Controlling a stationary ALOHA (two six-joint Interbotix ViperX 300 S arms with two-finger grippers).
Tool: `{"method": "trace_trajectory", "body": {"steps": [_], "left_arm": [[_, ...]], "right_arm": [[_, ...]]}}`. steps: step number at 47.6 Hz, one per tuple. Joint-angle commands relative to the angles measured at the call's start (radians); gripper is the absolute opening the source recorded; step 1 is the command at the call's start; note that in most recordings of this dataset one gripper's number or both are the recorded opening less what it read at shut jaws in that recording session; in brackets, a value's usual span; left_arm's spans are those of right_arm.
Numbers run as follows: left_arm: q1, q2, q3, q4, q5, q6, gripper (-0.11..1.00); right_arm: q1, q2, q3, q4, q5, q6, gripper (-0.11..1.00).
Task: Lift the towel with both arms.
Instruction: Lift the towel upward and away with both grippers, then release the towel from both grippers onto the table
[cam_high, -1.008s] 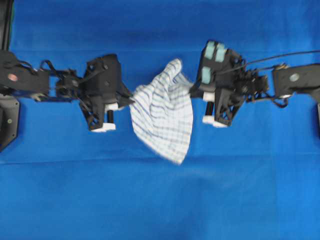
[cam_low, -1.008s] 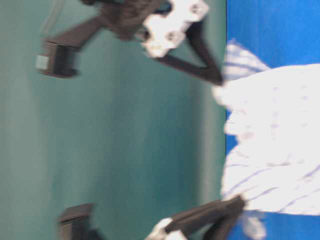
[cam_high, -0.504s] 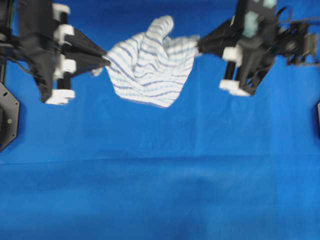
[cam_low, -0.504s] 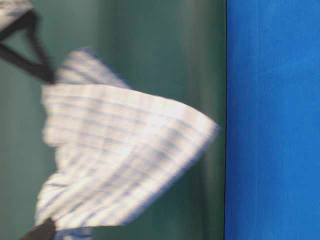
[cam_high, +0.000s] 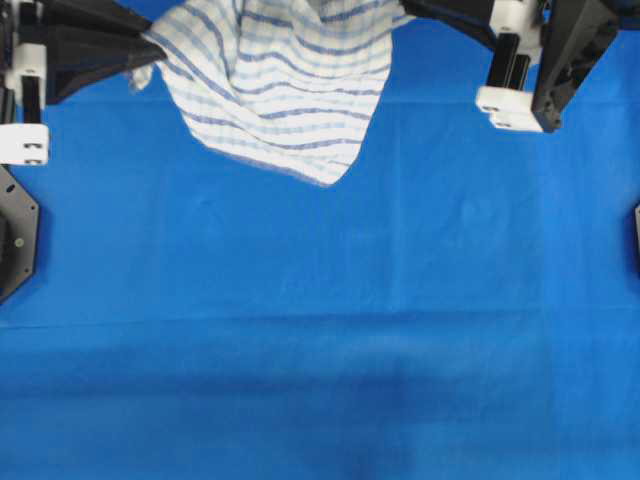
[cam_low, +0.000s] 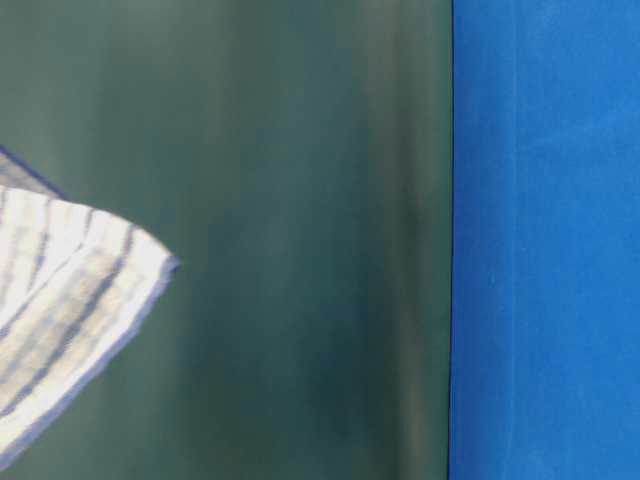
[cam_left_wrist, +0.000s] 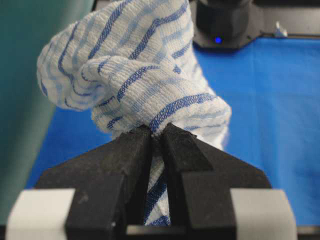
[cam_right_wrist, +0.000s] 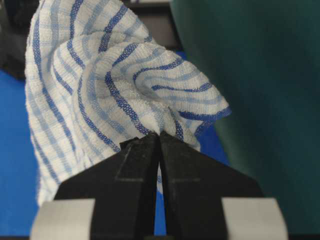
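— Well, where is the towel (cam_high: 275, 85)?
— At twelve o'clock overhead, strung between arms, seemingly clear of the tabletop (cam_high: 320, 330).
— Claws?
— Left claw (cam_left_wrist: 156, 135) and right claw (cam_right_wrist: 159, 139) both clench towel corners.

Plain blue cloth (cam_high: 320, 330) covering the table (faintly creased)

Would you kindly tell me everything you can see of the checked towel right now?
The towel is a thin, loosely woven white cloth with blue stripes and faint checks. It hangs bunched between the two arms, clear of the blue cloth surface, its lower corner drooping to a point. The left gripper is shut on one gathered corner, and the right gripper is shut on another. Nothing else touches it.
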Motion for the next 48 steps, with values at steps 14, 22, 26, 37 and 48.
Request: {"method": "trace_trajectory", "body": {"steps": [14,22,26,37,48], "left_arm": [[0.002,0.009,-0.037,0.003,-0.003,0.005,0.05],[0.002,0.005,-0.037,0.003,-0.003,0.005,0.06],[0.002,-0.003,-0.035,0.003,-0.012,0.003,0.1],[0.002,-0.015,-0.029,0.003,-0.035,-0.002,0.76],[0.002,-0.015,-0.028,0.003,-0.034,-0.002,0.9]], "right_arm": [[0.017,-0.017,-0.031,0.0,-0.005,-0.003,0.01],[0.017,-0.021,-0.031,0.0,-0.008,-0.005,0.01],[0.017,-0.021,-0.029,0.0,-0.008,-0.005,0.02],[0.017,-0.021,-0.028,-0.005,-0.003,-0.011,0.58],[0.017,-0.021,-0.029,-0.006,-0.003,-0.008,0.65]]}}
